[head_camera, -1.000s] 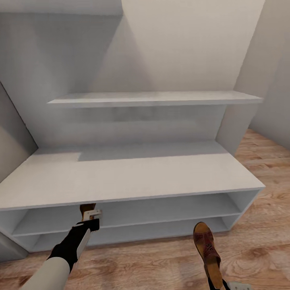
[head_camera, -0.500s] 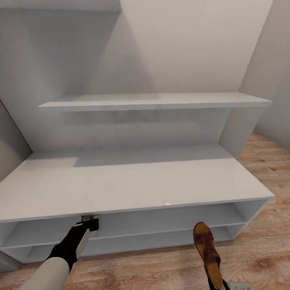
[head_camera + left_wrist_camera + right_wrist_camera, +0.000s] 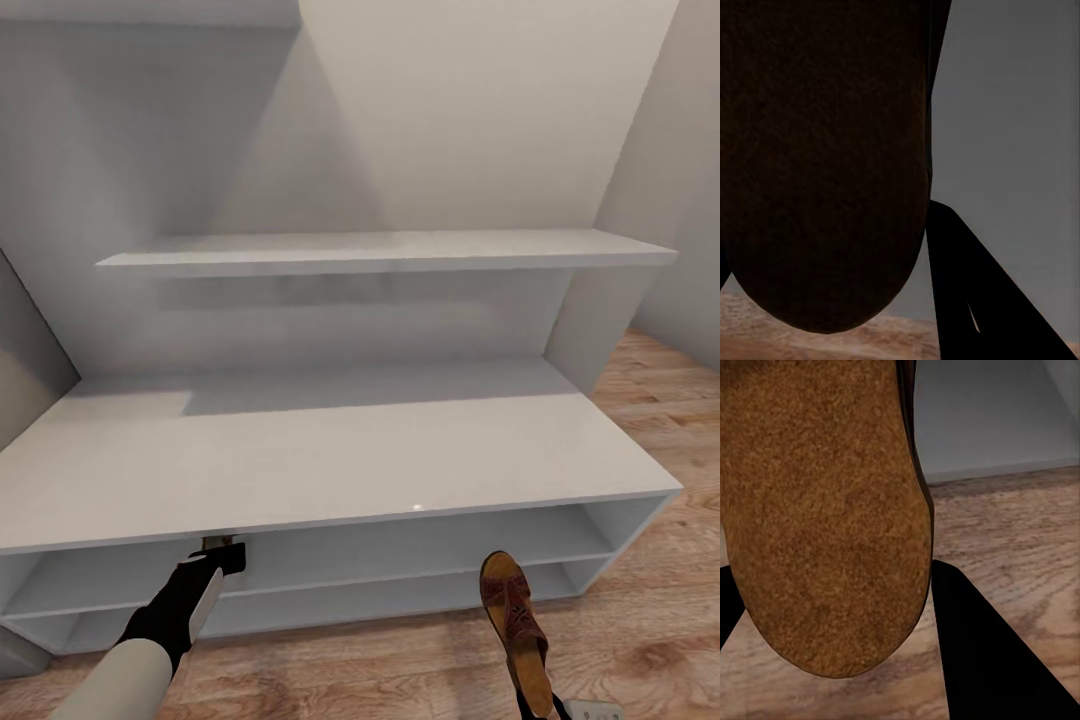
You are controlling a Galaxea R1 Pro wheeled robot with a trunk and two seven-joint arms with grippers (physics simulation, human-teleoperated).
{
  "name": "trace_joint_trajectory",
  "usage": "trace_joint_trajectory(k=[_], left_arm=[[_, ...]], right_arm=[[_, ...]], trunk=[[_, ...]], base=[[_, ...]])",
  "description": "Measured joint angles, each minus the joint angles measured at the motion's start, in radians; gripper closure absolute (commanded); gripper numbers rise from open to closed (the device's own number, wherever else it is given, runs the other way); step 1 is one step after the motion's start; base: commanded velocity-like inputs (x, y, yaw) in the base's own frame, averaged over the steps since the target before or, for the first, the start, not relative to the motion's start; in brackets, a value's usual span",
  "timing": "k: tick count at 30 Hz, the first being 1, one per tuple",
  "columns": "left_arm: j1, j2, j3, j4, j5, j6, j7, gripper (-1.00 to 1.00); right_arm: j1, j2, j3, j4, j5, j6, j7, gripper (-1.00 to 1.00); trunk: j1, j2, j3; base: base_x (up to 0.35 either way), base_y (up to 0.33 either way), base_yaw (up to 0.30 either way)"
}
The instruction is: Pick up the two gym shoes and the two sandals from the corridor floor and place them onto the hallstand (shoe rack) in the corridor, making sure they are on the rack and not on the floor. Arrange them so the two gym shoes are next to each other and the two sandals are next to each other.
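- Head view: the wide pale grey-white hallstand [image 3: 330, 460] with two open shelf levels is seen close ahead, its flat top bare and a floating shelf [image 3: 385, 248] set on the back panel above. The left tool [image 3: 222, 553] is reached in under the front edge of the top board, at the left part of the upper shelf level; a sliver of brown is glimpsed at its tip, and whether the fingers are clamped cannot be told from here. At the near right, a dark brown strappy leather sandal with a tan footbed [image 3: 517, 630] is held heel-down and toe pointing away, above the light brown wood-plank floor [image 3: 650, 620] in front of the hallstand; the right tool is cut off by the picture's edge.
- Left wrist view: a dark brown rounded sole of the second sandal [image 3: 825, 157] is held close against the camera between the black fingers [image 3: 982, 300], so the left tool is judged closed on it. Grey shelf surface lies behind it and a strip of floor past its tip. If it were released now, it could be dropped short of the shelf or tipped off the front edge; the top board could also be struck if the arm were lifted.
- Right wrist view: the tan suede-like sole of the first sandal [image 3: 817, 510] is gripped between dark fingers [image 3: 997, 652], over the floor, with the hallstand's base beyond. A loose heel-end grip could let it swing or slip, and it could be left well apart from its mate.
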Motion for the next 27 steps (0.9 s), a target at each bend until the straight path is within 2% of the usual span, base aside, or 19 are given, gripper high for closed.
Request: trace_joint_trajectory(k=[2,3,15,27], left_arm=[[0.001,0.000,-0.001,0.000,0.000,-0.001,0.000,1.00],[0.001,-0.001,-0.002,0.000,-0.001,-0.001,0.000,-1.00],[0.000,0.000,-0.001,0.000,-0.008,0.000,-0.002,-1.00],[0.000,0.000,-0.001,0.000,-0.006,0.000,-0.002,-1.00]], right_arm=[[0.000,0.000,0.000,0.000,0.000,0.000,0.000,1.00],[0.000,0.000,0.000,0.000,0.000,0.000,0.000,1.00],[0.000,0.000,-0.001,0.000,0.000,0.000,-0.002,1.00],[0.000,0.000,0.000,0.000,0.000,0.000,-0.002,1.00]], trunk=[[0.000,0.000,0.000],[0.000,0.000,0.000],[0.000,0.000,0.000],[0.001,0.000,0.000]], base=[[0.000,0.000,0.000],[0.000,0.000,0.000],[-0.025,0.000,0.000],[-0.286,0.000,0.000]])
